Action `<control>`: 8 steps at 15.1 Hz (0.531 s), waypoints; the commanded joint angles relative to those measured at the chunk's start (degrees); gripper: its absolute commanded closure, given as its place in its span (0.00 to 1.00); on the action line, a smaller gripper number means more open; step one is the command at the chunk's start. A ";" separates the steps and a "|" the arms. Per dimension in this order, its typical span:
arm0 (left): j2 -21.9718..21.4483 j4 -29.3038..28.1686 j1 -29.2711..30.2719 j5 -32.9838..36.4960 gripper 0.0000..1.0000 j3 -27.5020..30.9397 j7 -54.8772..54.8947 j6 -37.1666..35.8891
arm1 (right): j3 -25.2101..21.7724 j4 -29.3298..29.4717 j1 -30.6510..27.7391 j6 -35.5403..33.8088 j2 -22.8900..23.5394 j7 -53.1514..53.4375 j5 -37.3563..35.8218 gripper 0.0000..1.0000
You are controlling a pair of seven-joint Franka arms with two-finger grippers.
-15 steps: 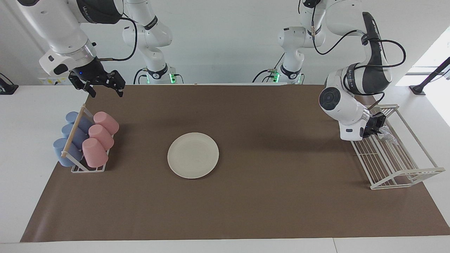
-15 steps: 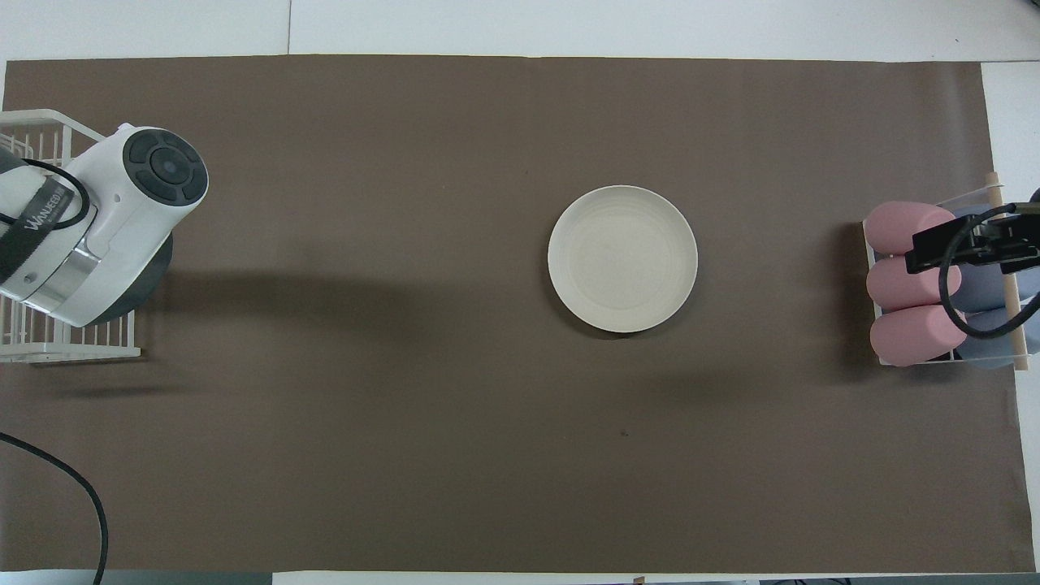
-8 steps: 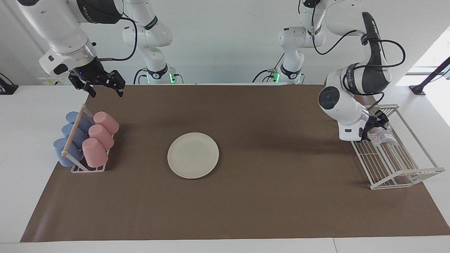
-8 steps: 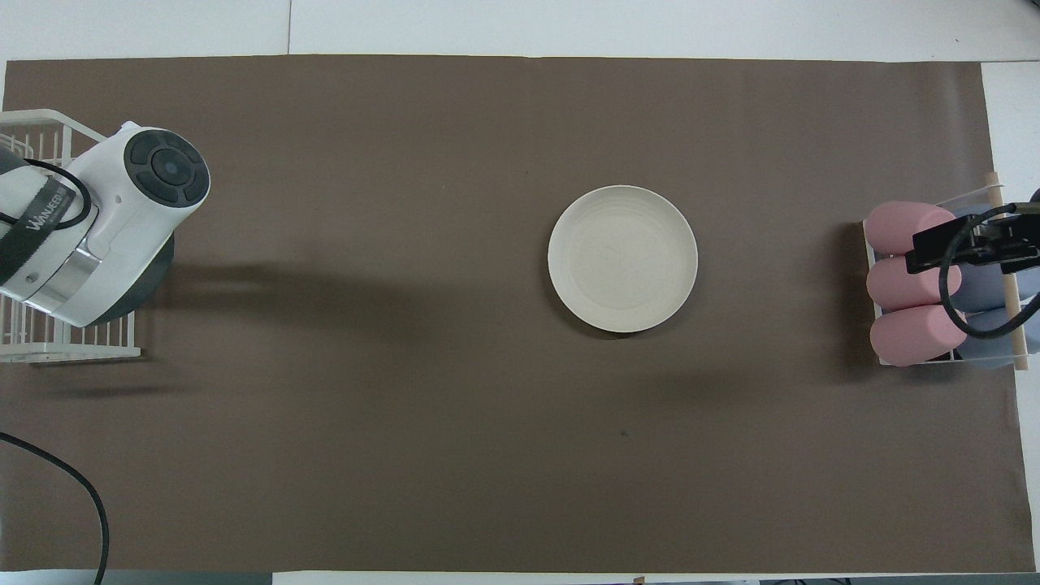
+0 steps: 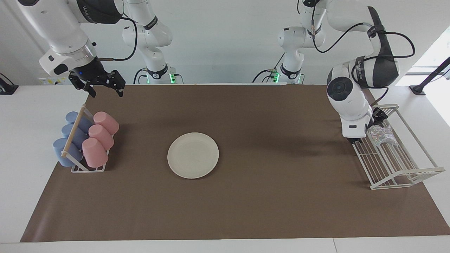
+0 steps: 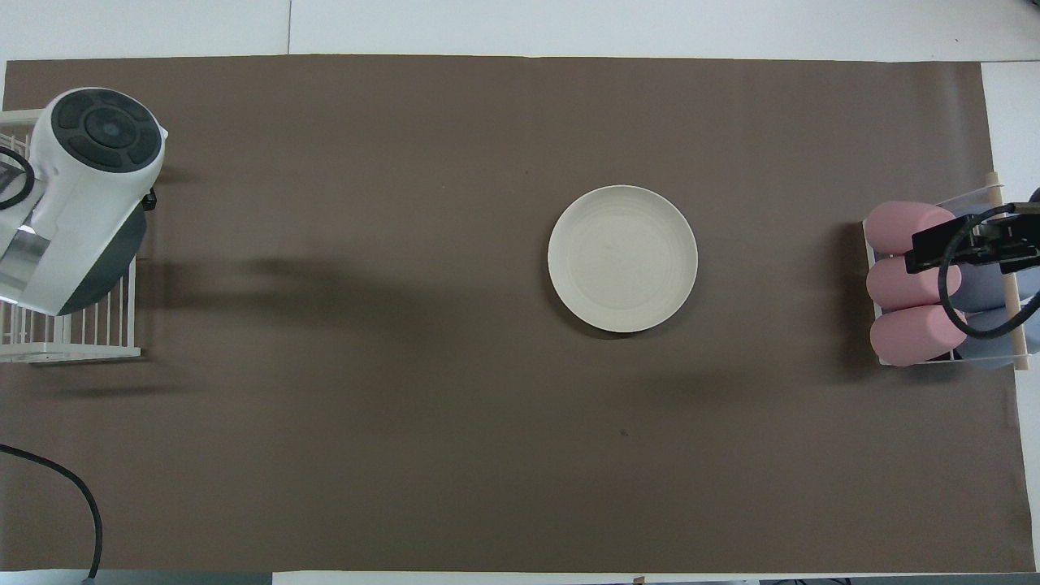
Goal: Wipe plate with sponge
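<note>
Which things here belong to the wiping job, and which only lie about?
For the job:
- round cream-white plate
- small silvery glittering sponge, lying in the white wire rack

Lying about:
- pink plastic cups
- blue plastic cups
- brown paper mat

This is a robotics lab set up as a mock kitchen bench. Two white jointed robot arms [image 5: 355, 95] with looping black cables stand at twelve o'clock against a bare white wall [image 5: 225, 38]. A flat brown paper mat [image 5: 246, 196] covers the white table [image 5: 21, 116], with a white wire rack [image 5: 397, 161] at three o'clock and pink and blue plastic cups [image 5: 100, 135] at nine o'clock.
</note>
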 commanded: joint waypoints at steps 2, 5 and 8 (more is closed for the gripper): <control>-3.38 4.83 0.19 -14.92 0.00 1.10 11.28 -3.78 | 0.40 -0.60 -0.20 -0.25 -0.98 0.80 -0.76 0.00; -9.08 4.92 3.87 -29.78 0.00 1.28 19.81 -7.47 | 0.48 -0.69 -0.20 -0.25 -0.98 0.88 -0.76 0.00; -12.52 4.92 4.23 -36.22 0.00 1.37 23.78 -13.00 | 0.48 -0.60 -0.11 -0.25 -0.98 1.15 -0.76 0.00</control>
